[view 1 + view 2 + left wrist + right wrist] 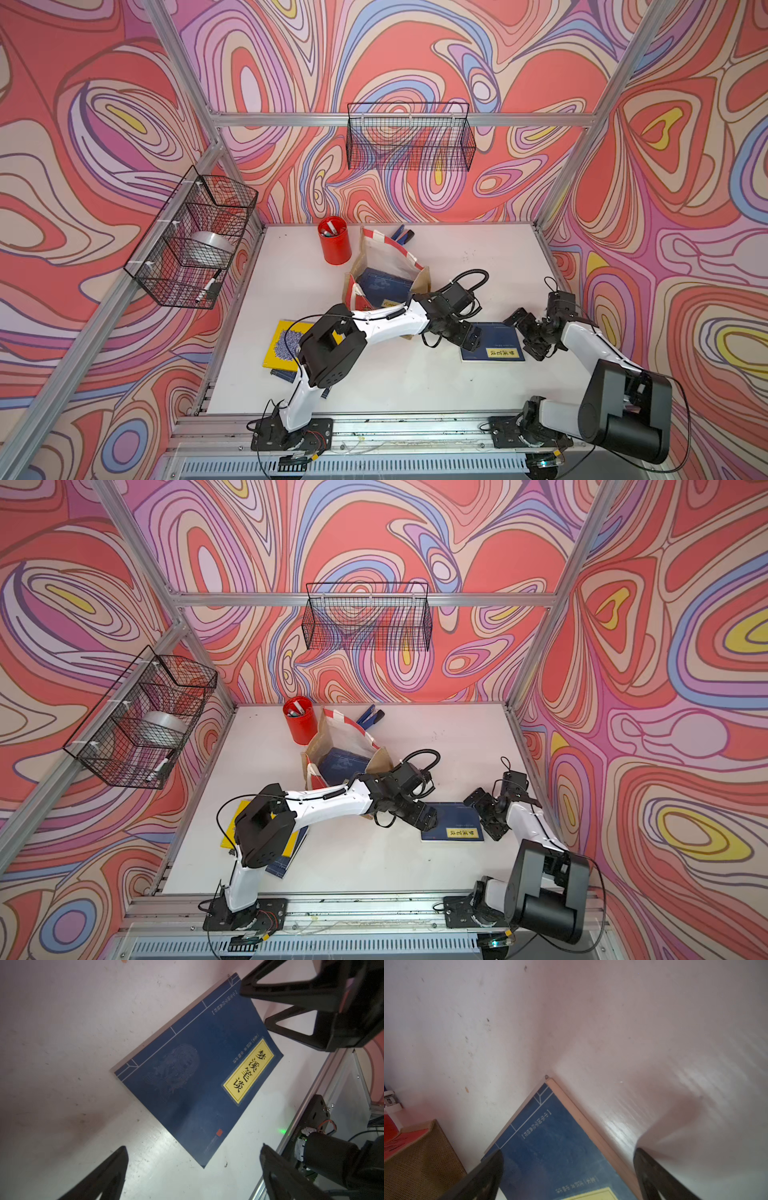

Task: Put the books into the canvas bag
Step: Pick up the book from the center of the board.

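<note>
Navy paperback [496, 343] flat on tabletop [374, 382]: likely light, floppy, slick. Left tool [471, 336] and right tool [524, 336] spread, empty. Pinch an overhanging edge.

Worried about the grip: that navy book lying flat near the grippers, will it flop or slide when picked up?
The navy book looks thin and soft-covered, so held by one edge it would probably droop. Lying flat on the smooth white table, it would likely slide if pushed and offers little edge to pinch. Its cover shows sheen, so possibly slippery.
</note>
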Motion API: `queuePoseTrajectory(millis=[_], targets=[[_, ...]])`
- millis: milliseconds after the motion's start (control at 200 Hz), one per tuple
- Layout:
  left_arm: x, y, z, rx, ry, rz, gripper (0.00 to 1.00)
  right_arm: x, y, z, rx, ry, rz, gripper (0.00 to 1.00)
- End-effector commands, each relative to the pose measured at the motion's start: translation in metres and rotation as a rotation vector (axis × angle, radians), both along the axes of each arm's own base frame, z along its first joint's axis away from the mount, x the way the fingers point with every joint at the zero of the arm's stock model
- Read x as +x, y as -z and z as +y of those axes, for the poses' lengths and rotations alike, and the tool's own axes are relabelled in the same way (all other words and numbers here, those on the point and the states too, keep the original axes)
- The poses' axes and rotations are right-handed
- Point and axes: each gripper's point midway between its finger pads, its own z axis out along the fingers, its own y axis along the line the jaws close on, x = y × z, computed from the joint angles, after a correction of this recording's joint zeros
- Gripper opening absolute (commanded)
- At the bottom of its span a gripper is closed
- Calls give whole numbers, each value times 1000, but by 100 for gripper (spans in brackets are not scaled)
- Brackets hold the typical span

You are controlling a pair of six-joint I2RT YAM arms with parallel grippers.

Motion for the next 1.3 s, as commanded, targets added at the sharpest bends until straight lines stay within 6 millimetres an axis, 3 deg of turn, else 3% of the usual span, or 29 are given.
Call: queuePoseTrajectory(millis=[0,215,461,616,831,926,1062,1292], targets=[[6,3,-9,-35,-84,82,100,-1,4,7,42,3,-23,98],[15,32,2,-59,-185,231,100,-7,6,18,86,0,-42,98],[10,22,-20,-237,-145,332,96,-9,8,36,95,-55,-42,98],[9,18,-24,-267,-132,347,81,-11,11,46,102,-87,-31,99],[9,-6,-28,-338,-109,327,43,-15,19,56,113,-108,-19,98],[11,-8,-26,-317,-107,308,26,-15,20,57,114,-110,-18,98],[11,-3,-28,-323,-113,323,11,-15,20,58,115,-116,-19,98],[15,-14,-31,-344,-111,300,0,-16,22,62,121,-127,-20,98]])
